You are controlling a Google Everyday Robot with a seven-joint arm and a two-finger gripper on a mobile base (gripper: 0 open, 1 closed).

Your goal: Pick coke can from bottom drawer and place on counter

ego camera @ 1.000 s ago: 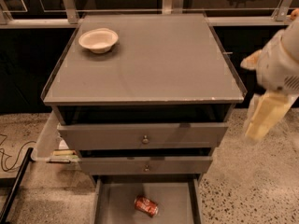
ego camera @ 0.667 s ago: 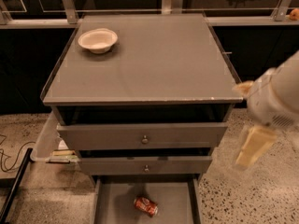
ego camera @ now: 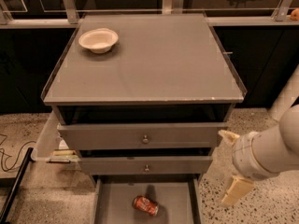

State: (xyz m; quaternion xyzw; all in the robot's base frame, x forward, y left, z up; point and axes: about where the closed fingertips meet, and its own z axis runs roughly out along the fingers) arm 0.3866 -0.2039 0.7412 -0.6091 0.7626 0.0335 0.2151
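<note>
The coke can [ego camera: 145, 205] lies on its side on the floor of the bottom drawer [ego camera: 114, 204], which is pulled out at the foot of the grey cabinet. The counter [ego camera: 159, 64] is the cabinet's flat grey top with a thin clear rim. My gripper [ego camera: 223, 168] hangs at the right of the cabinet, level with the two upper drawers, to the right of and above the can. Its cream fingers [ego camera: 236, 190] stand apart, open and empty.
A white bowl [ego camera: 98, 39] sits at the counter's back left corner. The two upper drawers [ego camera: 145, 136] with small round knobs are slightly ajar. A black cable [ego camera: 9, 160] and papers [ego camera: 60, 154] lie on the speckled floor at the left. A rail with glass panels runs behind.
My arm has come down along the cabinet's right side, from beside the counter's edge to the level of the upper drawers. The can and bowl have not moved.
</note>
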